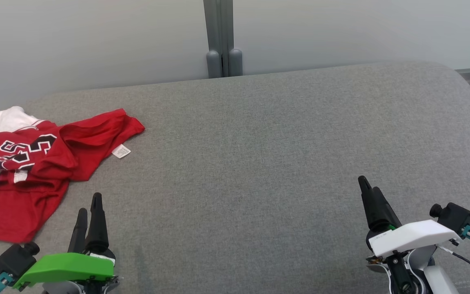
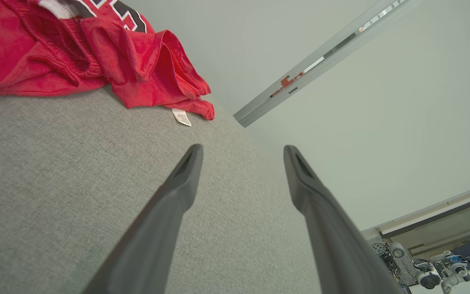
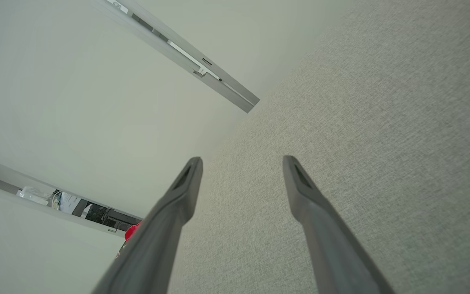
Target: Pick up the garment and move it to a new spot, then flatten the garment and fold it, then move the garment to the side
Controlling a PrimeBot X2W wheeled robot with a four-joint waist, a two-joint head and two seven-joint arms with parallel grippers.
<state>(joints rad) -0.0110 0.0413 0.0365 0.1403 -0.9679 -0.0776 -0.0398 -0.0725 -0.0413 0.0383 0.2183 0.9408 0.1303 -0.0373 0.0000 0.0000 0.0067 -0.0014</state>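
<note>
A crumpled red jersey (image 1: 35, 167) with black and white lettering and a small white tag lies at the far left of the grey padded surface (image 1: 259, 163). In the left wrist view the jersey (image 2: 76, 53) bunches at the top left, beyond the fingertips. My left gripper (image 1: 89, 203) hovers just right of the jersey's near edge, open and holding nothing; its fingers (image 2: 182, 179) stand well apart. My right gripper (image 1: 369, 184) is far off at the lower right, open over bare fabric, fingers (image 3: 300, 188) spread. A sliver of red garment (image 3: 131, 232) peeks past its left finger.
A pale wall with a grey vertical post (image 1: 218, 38) runs behind the surface. The surface's rounded right end (image 1: 463, 94) drops toward the floor. A wide stretch of grey fabric lies between the two grippers.
</note>
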